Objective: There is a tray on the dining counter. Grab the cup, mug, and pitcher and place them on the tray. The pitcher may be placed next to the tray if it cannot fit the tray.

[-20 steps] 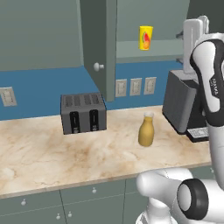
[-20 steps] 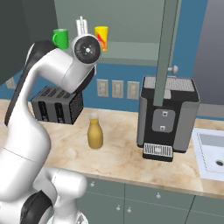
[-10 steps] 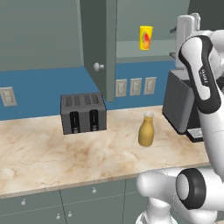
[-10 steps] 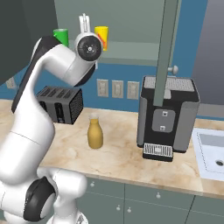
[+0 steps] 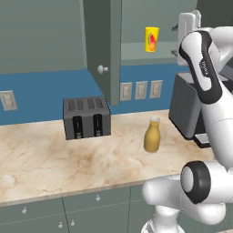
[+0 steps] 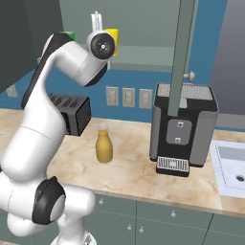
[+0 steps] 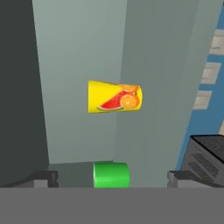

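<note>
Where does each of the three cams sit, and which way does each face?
Left base view: behind-left, looking forward and down at the counter, toaster, pitcher; arm at right.
Right base view: behind-right, same counter, coffee machine; arm at left.
Hand view: on the hand, rolled sideways, facing the cup and mug; fingertips at bottom.
Both base views share pitcher and toaster.

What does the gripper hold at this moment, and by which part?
Nothing. In the hand view the gripper is open: its fingertips stand wide apart, with nothing between them, and the mug and the cup farther ahead.
</note>
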